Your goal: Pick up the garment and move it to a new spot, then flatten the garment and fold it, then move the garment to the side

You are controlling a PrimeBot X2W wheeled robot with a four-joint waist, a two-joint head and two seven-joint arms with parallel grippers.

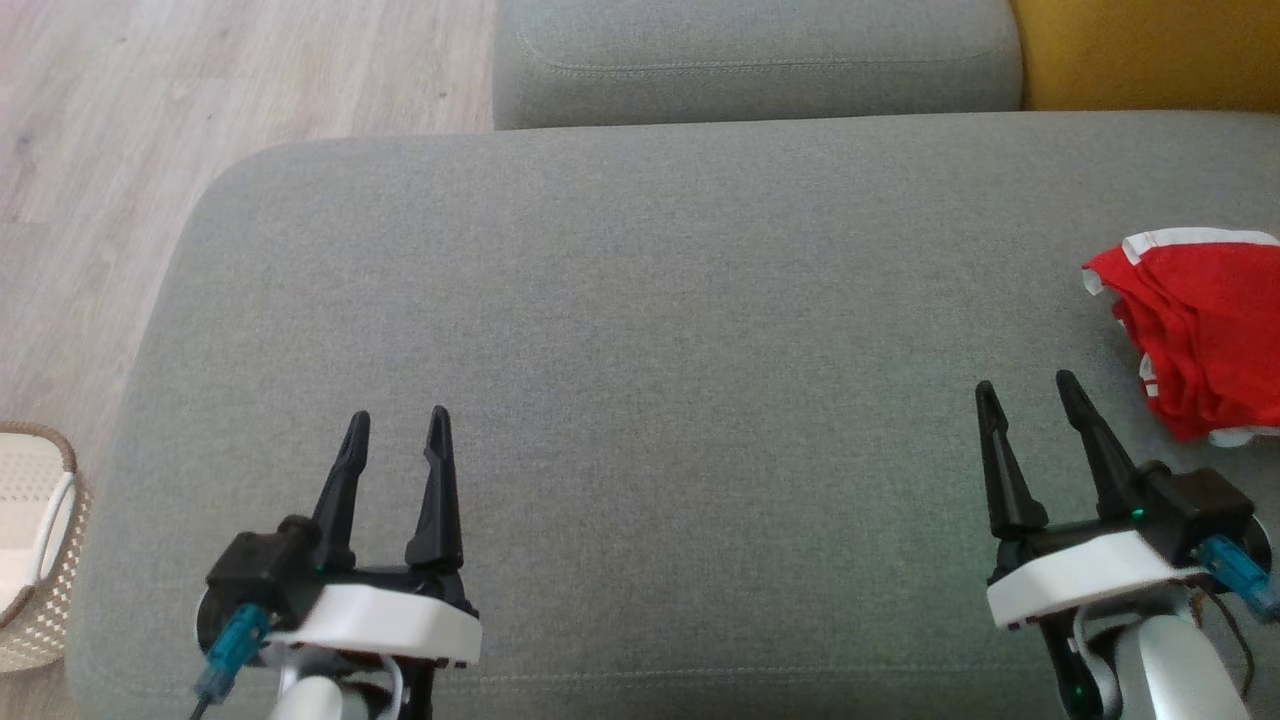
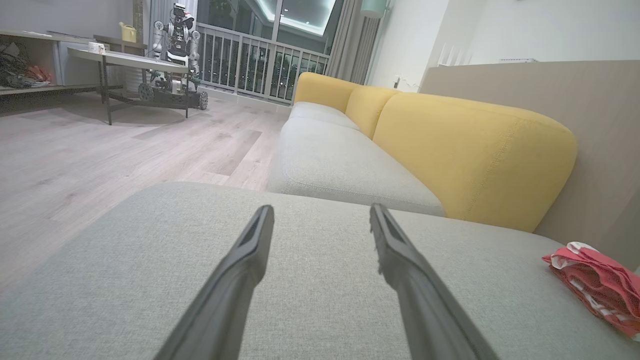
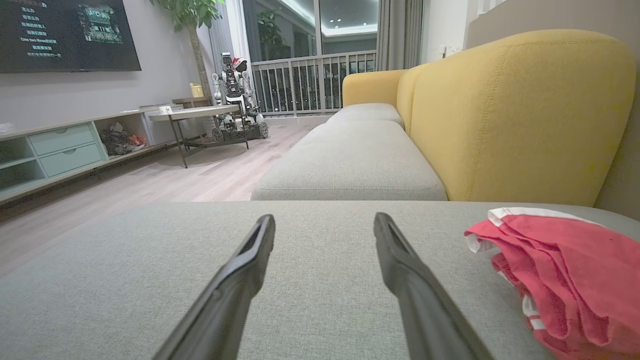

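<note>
- The fingers (image 1: pixel 436 490) of the left gripper (image 1: pixel 399 415) are standing spread wide with nothing between them. The 2 fingers of the right gripper (image 1: pixel 1025 382) are gaping just as wide and are also empty.
- Both grippers are hanging low over the near edge of the grey cushion (image 1: pixel 640 300), 1 towards each end, with their fingers pointing across it. This is looking more like a resting pose than a reach.
- The garment (image 1: pixel 1200 340), red with white trim, is lying at the far right of the cushion. It is near the right gripper's fingertips but apart from them, and it is running off the head view's right edge.
- In the right wrist view it is showing as several soft layers stacked on each other, with a white hem along the top. I cannot tell whether that is a tidy fold or a loose bunch.
- The scene is fitting 2 stages equally well. The garment could be a heap waiting to be carried to the bare middle of the cushion, or a folded bundle already set aside.
- The empty, spread fingers are making sense either way, since nothing is needing to be held while the cloth is resting on the cushion.
- The yellow backrest (image 3: pixel 520 110) is rising close behind the garment, which is leaving little room on that side.
</note>
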